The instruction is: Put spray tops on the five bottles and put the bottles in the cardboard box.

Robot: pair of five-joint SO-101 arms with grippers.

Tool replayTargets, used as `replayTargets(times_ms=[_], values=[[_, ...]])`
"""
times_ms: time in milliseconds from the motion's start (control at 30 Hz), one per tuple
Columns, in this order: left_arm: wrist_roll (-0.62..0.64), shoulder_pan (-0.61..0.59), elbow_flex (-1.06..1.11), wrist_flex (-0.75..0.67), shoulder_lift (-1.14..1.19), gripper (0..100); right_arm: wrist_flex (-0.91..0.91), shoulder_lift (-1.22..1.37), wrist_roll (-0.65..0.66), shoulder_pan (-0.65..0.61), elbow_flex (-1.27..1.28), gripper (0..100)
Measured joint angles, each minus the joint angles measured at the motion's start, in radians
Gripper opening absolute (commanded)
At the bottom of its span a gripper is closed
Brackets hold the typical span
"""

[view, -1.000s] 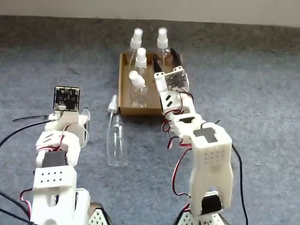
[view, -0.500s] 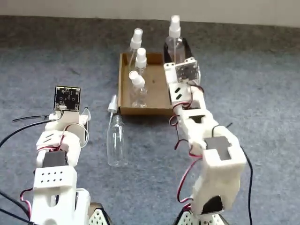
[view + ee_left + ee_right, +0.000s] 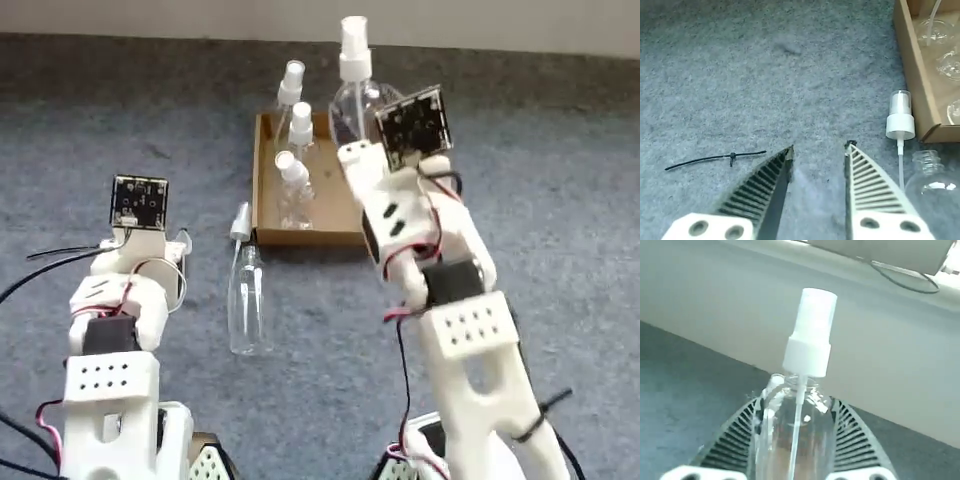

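The right arm (image 3: 425, 235) holds a clear spray-topped bottle (image 3: 352, 92) upright at the far right corner of the cardboard box (image 3: 259, 185) (three capped bottles (image 3: 291, 187) stand inside). On the grey carpet (image 3: 550, 200), an open bottle (image 3: 248, 300) lies beside a loose spray top (image 3: 240, 222), near the left arm (image 3: 120, 290).

high view: fixed, above and behind both arms, looking down over the table (image 3: 560, 220) to the wall (image 3: 150, 15).
left wrist view: low and close to the table, facing down past the left gripper (image 3: 817, 150).
right wrist view: facing almost level at the wall, very near the held bottle (image 3: 795, 440).
shared: high and left wrist see the box (image 3: 258, 180) corner, loose top (image 3: 900, 120) and lying bottle (image 3: 935, 187) (the held bottle links high and right wrist).
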Motion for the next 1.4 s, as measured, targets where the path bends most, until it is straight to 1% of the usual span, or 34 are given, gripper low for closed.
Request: replayTargets(times_ms=[100,233,300,433,533,600,700,800,933,1067,1267,1400], values=[[0.0,0.0,-0.071,0.109,0.0,30,0.008,-0.023,0.0,-0.068,0.041,0.5],[0.0,0.0,-0.152,0.207,-0.005,30,0.066,0.044,-0.005,-0.146,0.023,0.5],[0.0,0.005,-0.175,0.218,-0.034,30,0.124,0.12,-0.06,-0.166,-0.035,0.5],[0.0,0.092,-0.181,0.235,-0.176,30,0.262,0.245,-0.199,-0.193,-0.213,0.5],[0.012,0.13,-0.181,0.27,-0.33,30,0.35,0.259,-0.276,-0.224,-0.324,0.5],[0.041,0.132,-0.181,0.287,-0.433,30,0.39,0.259,-0.298,-0.249,-0.362,0.5],[0.057,0.152,-0.178,0.308,-0.571,30,0.43,0.261,-0.308,-0.284,-0.37,0.5],[0.057,0.19,-0.178,0.331,-0.623,30,0.457,0.261,-0.311,-0.322,-0.371,0.5],[0.057,0.209,-0.178,0.344,-0.629,30,0.466,0.261,-0.315,-0.344,-0.371,0.5],[0.057,0.213,-0.178,0.368,-0.643,35,0.466,0.261,-0.315,-0.354,-0.393,0.5],[0.06,0.213,-0.176,0.373,-0.643,35,0.466,0.187,-0.315,-0.433,-0.433,0.5],[0.06,0.218,-0.158,0.373,-0.643,35,0.535,0.117,-0.315,-0.463,-0.434,0.5]])
